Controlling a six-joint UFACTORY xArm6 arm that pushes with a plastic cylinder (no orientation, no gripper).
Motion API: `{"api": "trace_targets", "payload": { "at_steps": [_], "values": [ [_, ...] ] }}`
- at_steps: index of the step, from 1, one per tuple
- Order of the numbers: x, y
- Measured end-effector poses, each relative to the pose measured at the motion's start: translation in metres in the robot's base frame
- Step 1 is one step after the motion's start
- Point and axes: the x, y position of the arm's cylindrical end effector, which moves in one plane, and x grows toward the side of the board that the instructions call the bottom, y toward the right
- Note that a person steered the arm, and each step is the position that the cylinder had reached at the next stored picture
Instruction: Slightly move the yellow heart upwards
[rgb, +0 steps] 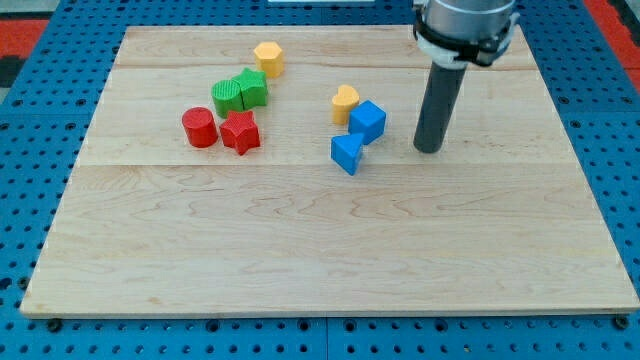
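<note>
A robotics lab bench: a wooden board (330, 250) on blue pegboard (40, 110), toy blocks scattered beneath a robot arm (465, 25).

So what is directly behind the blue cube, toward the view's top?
The yellow heart sits behind the blue cube, at its upper left, seemingly touching. The cube hides the heart's lower right edge. My tip stands apart, right.

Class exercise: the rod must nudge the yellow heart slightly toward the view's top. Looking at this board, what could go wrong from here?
1. The yellow heart touches the blue cube, so my tip, standing to their right, may well shove the cube while coming round below the heart.
2. The other blue block sits just under the heart, crowding the approach.
3. Pushing too far could overshoot "slightly".
</note>
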Motion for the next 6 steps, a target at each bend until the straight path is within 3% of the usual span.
{"api": "trace_targets", "payload": {
  "at_steps": [1, 3, 6],
  "values": [
    [-0.023, -0.022],
    [-0.013, -0.120],
    [-0.050, -0.083]
  ]
}}
